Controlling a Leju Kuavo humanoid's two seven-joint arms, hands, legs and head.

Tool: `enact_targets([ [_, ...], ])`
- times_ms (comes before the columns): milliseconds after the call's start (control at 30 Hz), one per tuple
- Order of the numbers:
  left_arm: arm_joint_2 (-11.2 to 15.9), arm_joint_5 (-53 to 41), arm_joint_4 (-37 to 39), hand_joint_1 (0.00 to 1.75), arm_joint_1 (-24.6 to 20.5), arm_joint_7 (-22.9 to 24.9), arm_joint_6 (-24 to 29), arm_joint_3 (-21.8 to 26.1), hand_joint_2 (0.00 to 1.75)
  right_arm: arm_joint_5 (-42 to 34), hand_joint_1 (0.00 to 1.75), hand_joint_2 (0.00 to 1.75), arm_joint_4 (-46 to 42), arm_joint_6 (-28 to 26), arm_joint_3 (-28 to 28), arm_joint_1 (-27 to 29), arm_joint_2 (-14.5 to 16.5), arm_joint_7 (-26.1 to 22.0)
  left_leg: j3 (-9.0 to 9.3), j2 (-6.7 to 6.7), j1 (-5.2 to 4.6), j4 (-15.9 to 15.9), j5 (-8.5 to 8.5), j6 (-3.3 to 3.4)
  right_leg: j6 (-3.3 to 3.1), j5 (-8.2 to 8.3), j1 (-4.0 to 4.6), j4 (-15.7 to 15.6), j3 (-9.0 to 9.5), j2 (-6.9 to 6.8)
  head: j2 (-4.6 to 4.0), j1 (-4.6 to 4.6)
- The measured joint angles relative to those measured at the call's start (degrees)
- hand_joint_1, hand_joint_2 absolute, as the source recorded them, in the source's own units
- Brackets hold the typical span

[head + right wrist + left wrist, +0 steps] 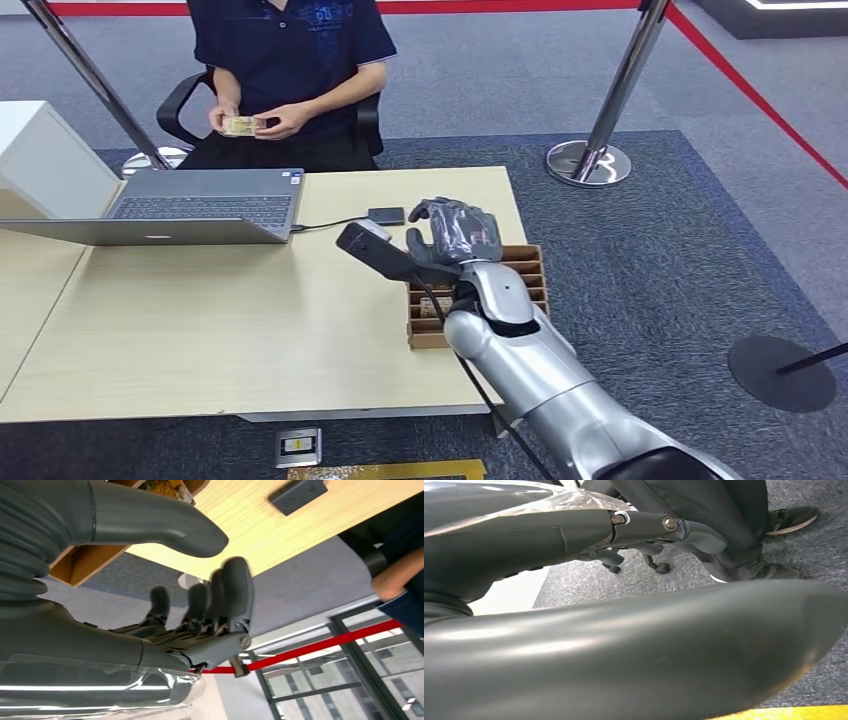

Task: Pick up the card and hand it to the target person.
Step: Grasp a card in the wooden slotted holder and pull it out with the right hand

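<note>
The right hand (455, 235) hovers above the brown box (530, 275) on the table (200, 320), fingers (220, 592) spread and loosely curled, holding nothing.

right robot hand (455, 235) raised, empty, fingers apart | left robot hand (624, 630) unclear

My right hand (455, 235) is dark grey on a silver arm (540, 375), above a brown cardboard box (528, 275) on the pale wood-grain desk (220, 320). The laptop (195, 205) is grey, and a small black pad (386, 215) lies near it. The person (290, 60) wears a navy shirt, and the carpet (660, 260) is speckled blue-grey with a red barrier belt strung above it.
</note>
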Motion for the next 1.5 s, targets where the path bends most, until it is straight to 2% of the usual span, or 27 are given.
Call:
enact_targets([
  [200,0.0,0.07,0.0,0.0,0.0,0.01,0.01,-0.02,0.0,0.51,1.03,1.75,3.88,0.29,0.06,-1.42,0.46,0.95,-0.01,0.0,0.0,0.0,0.0,0.0,0.0,0.0,0.0,0.0,0.0,0.0,0.0,0.0],
  [333,0.0,0.17,0.01,0.0,0.0,0.03,0.01,-0.02,0.0,0.72,0.83,1.75,6.19,0.83,0.15,-2.25,0.72,1.49,0.0,0.0,0.0,0.0,0.0,0.0,0.0,0.0,0.0,0.0,0.0,0.0,0.0,0.0],
  [500,0.0,0.21,0.02,0.0,0.0,0.09,0.01,-0.04,0.0,0.96,0.81,1.75,8.33,1.02,0.45,-2.81,0.96,1.91,-0.01,0.0,0.0,0.0,0.0,0.0,0.0,0.0,0.0,0.0,-0.01,0.0,0.0,0.0],
  [833,0.0,0.67,0.13,0.0,0.0,0.09,0.25,-0.04,0.0,1.47,0.91,1.75,11.56,0.93,1.04,-3.65,1.32,2.34,-0.02,0.0,0.0,0.0,0.0,0.0,0.0,0.0,0.0,0.0,-0.03,0.0,0.0,0.0],
  [1500,0.0,0.67,0.33,0.0,0.0,0.0,0.32,-0.04,0.0,2.17,0.89,1.75,14.88,0.46,1.36,-5.17,1.09,4.53,-0.02,0.0,0.0,0.0,0.0,0.0,0.0,0.0,0.0,0.0,-0.04,0.0,0.0,0.01],
])
